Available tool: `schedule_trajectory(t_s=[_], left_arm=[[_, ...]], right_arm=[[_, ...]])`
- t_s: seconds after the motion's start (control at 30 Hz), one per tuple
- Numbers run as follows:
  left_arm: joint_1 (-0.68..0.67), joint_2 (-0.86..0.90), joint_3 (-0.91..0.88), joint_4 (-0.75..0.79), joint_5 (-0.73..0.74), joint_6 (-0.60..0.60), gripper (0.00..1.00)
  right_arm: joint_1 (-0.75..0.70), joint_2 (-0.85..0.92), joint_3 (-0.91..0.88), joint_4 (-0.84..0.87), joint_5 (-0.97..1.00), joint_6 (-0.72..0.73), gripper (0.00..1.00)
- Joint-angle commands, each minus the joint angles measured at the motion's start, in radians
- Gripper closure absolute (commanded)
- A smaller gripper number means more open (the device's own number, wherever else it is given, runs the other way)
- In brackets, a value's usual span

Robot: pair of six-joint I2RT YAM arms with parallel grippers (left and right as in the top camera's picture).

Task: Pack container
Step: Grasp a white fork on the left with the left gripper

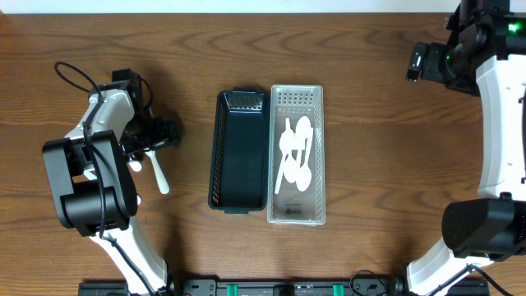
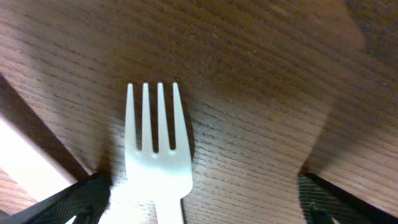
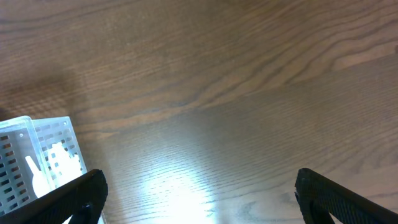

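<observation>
The left pincer [image 2: 202,202] stood wide over the worktop [image 2: 261,74], a white plastic fork [image 2: 158,155] lying flat between its fingers, well to the left of the dark container [image 1: 238,156]. Just beside that dark container's right side sat the clear container [image 1: 296,215], with white spoons [image 1: 296,152] inside. The right pincer [image 3: 199,196], also spread wide and holding nothing, hung far to the dark container's right.

White plastic fork [image 2: 158,152] lies flat, tines toward frame top in the left wrist view. Overhead centre: empty dark basket [image 1: 238,164] right beside clear basket [image 1: 297,100] holding white spoons [image 1: 296,152]
</observation>
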Motion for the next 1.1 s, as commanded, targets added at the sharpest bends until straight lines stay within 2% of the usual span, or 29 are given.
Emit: schedule_trajectory(t_s=[0.0,0.17,0.3,0.6,0.73,0.83,1.07], left_arm=[[0.001,0.000,-0.020,0.013,-0.005,0.019,0.12],[0.001,0.000,-0.020,0.039,-0.009,0.019,0.34],[0.001,0.000,-0.020,0.051,-0.009,0.019,0.43],[0.001,0.000,-0.020,0.062,-0.009,0.019,0.57],[0.001,0.000,-0.020,0.062,-0.017,0.019,0.68],[0.001,0.000,-0.020,0.061,-0.020,0.019,0.68],[0.000,-0.001,-0.019,0.060,-0.043,0.019,0.78]], right_arm=[[-0.005,0.006,-0.007,-0.004,0.008,-0.014,0.01],[-0.005,0.006,-0.007,-0.014,0.008,-0.014,0.01],[-0.005,0.006,-0.007,-0.020,0.008,-0.014,0.01],[-0.005,0.006,-0.007,-0.030,0.008,-0.014,0.01],[-0.005,0.006,-0.007,-0.029,0.008,-0.014,0.01],[-0.005,0.006,-0.007,-0.030,0.008,-0.014,0.02],[-0.005,0.006,-0.007,-0.030,0.008,-0.015,0.02]])
